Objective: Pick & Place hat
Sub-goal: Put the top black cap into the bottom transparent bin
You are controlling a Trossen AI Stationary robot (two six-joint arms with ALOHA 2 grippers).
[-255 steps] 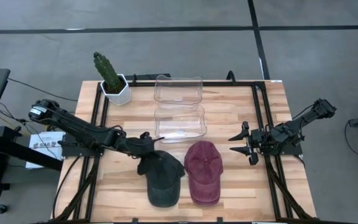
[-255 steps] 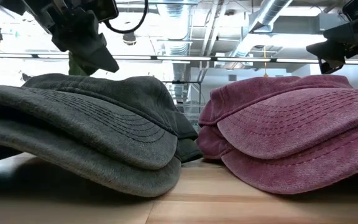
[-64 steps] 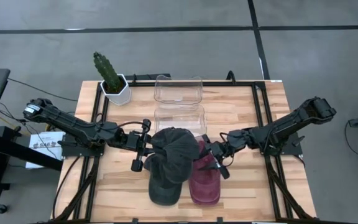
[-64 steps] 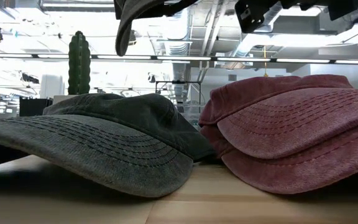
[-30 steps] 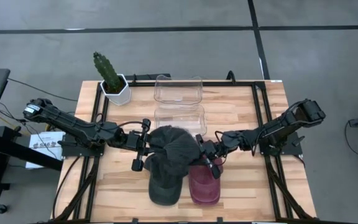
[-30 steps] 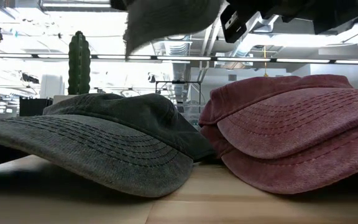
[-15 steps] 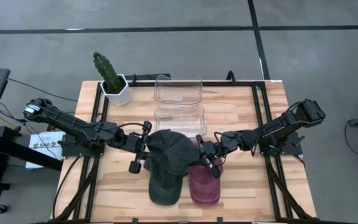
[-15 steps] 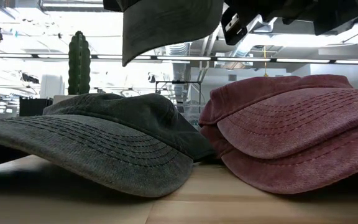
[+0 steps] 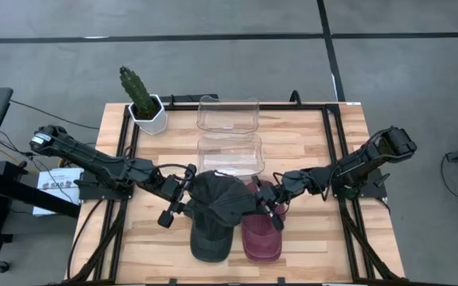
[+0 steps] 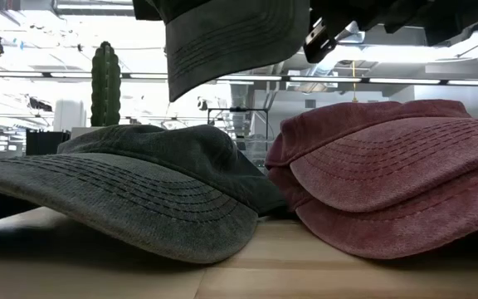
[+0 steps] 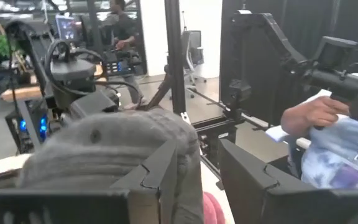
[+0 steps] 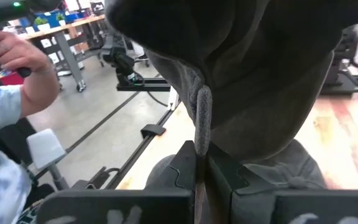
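The wooden table (image 9: pixel 308 151) carried a dark grey cap (image 9: pixel 210 238) and a maroon cap (image 9: pixel 261 238) side by side. Above them hung a second grey cap (image 9: pixel 219 199), pinched at its edge by the closed right gripper (image 9: pixel 259 202). The left gripper (image 9: pixel 183 193), jaws parted, stood just beside it.

Dark grey hats (image 9: pixel 211 237), a maroon hat (image 9: pixel 261 238), green cactus (image 9: pixel 136 88).

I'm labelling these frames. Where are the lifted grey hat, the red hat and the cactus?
lifted grey hat (image 9: pixel 217 197), high view, on its crown.
red hat (image 10: pixel 388 187), low view, on its brim.
cactus (image 9: pixel 137 89), high view, on its stem.
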